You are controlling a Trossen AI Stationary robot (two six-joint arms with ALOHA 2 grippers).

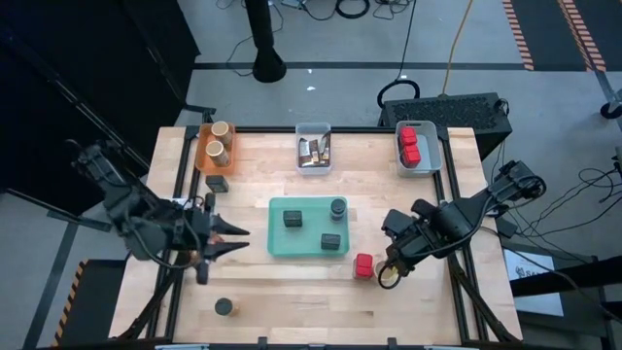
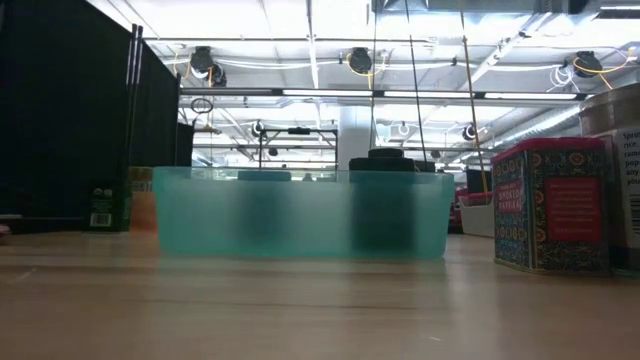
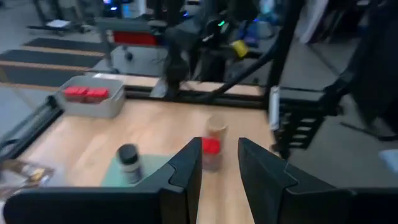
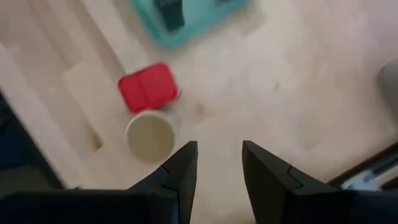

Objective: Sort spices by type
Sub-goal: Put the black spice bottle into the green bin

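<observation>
The right gripper, fingers slightly apart and empty, hangs over bare wood beside a tan jar touching a red cube, teal tray beyond

- A tray sits mid-worktop, holding three dark jars and blocks.
- Three bins line the far edge.
- A cube and a round jar stand touching, right of the tray.

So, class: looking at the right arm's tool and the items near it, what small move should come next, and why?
Probably ease the right tool sideways and down over the tan jar. Its fingers stand apart, holding nothing, and the jar stands beside the red cube, away from the orange bin that already holds two tan jars.
</observation>
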